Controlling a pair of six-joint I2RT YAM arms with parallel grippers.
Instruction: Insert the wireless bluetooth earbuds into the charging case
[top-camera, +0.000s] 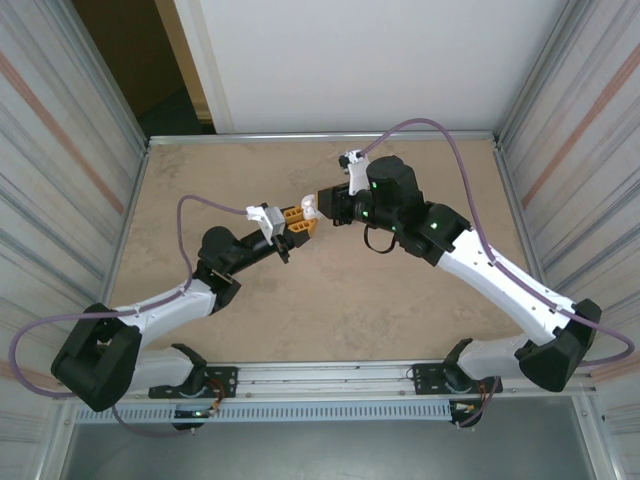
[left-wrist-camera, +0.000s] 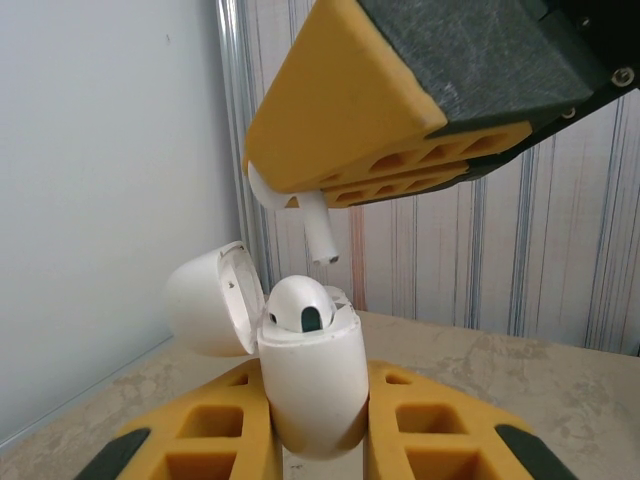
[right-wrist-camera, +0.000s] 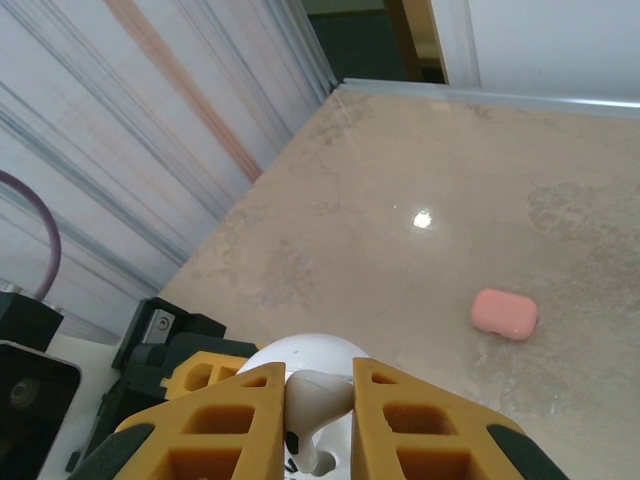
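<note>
The left claw (top-camera: 296, 224) is clenched on the open white charging case (left-wrist-camera: 310, 385), with one white earbud (left-wrist-camera: 298, 302) seated inside. Just above it, the right claw (top-camera: 322, 206) pinches a second white earbud (left-wrist-camera: 318, 228), stem pointing down. A pink case (right-wrist-camera: 505, 314) lies well apart on the table (right-wrist-camera: 400, 160).

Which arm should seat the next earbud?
Likely right: the right gripper pinches a white earbud, stem down, just above the open white case, which the left gripper holds, one bud already seated.

Lab test cell: striped walls (top-camera: 60, 150), aluminium-framed beige tabletop (top-camera: 200, 180).
</note>
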